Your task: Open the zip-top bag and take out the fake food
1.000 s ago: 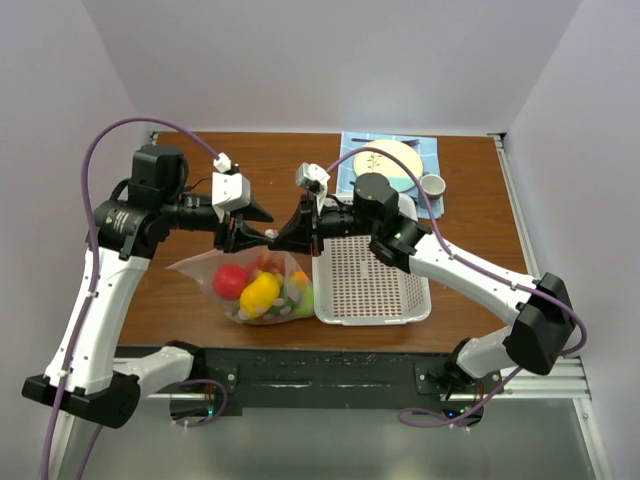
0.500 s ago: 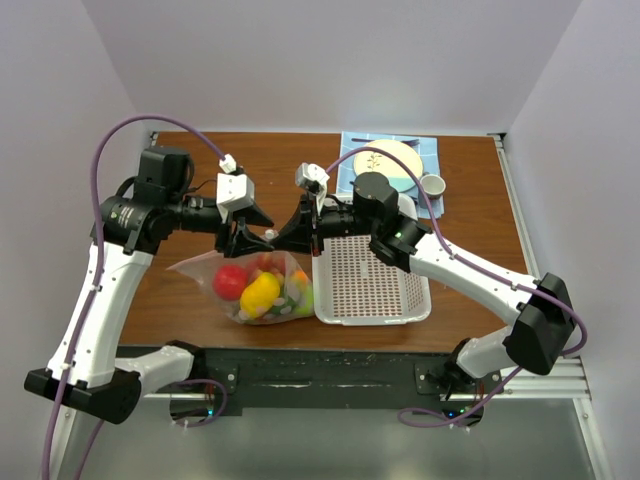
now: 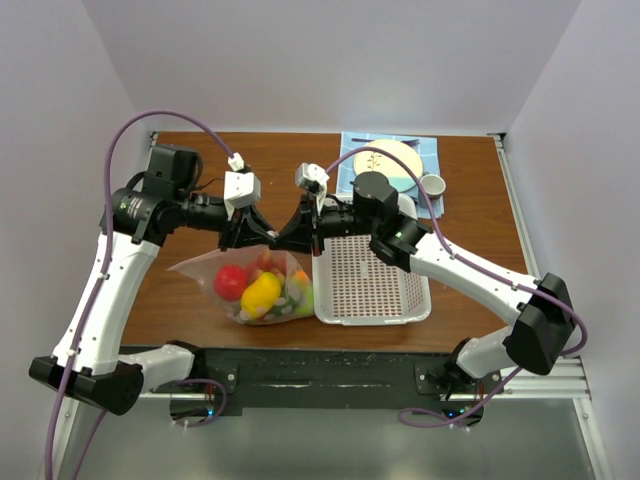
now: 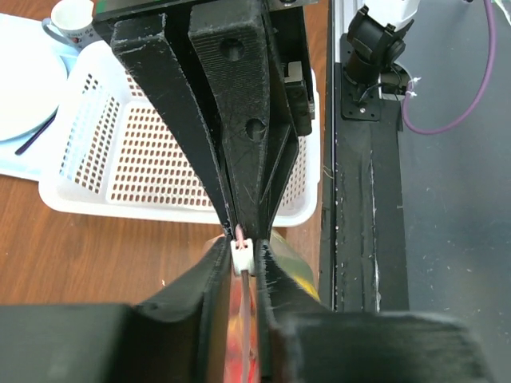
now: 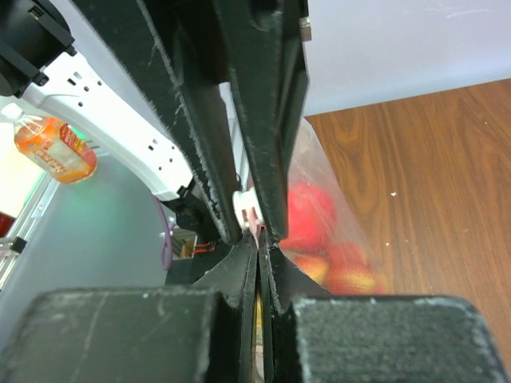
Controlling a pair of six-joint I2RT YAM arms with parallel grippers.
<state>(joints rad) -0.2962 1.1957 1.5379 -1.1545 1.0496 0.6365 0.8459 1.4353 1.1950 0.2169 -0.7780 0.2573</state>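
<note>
The brown counter (image 3: 470,210) carries everything. The white basket (image 3: 372,285) sits at the middle of its near edge, and nothing shows inside it.

The bag (image 3: 195,272) lies to the basket's left, also close to the near edge. It is clear and crinkled, and its right side reaches the basket's left wall. The strip along its top rises toward my two grippers, which meet tip to tip above its far side.

By the far edge, toward the far right corner, a blue mat (image 3: 347,178) holds a pale plate (image 3: 385,165).

The plastic fruit (image 3: 260,292) is all inside the bag, heaped at its right end. There is a red round piece (image 3: 231,281) on the left, a yellow lemon in the middle, and a green piece (image 3: 304,296) nearest the basket. My right wrist camera shows more red pieces through the film. I cannot count them.

A small white cup (image 3: 432,185) stands just right of the plate, at the mat's edge.

My left gripper (image 3: 266,239) comes in from the left. Its fingers are pressed against both sides of the little white slider (image 4: 242,255) on the bag's zip, so it is clamped on that.

My right gripper (image 3: 281,239) comes in from the right. Its fingers are drawn together on the bag's top strip just beside the slider, with only the thin plastic between the pads.
</note>
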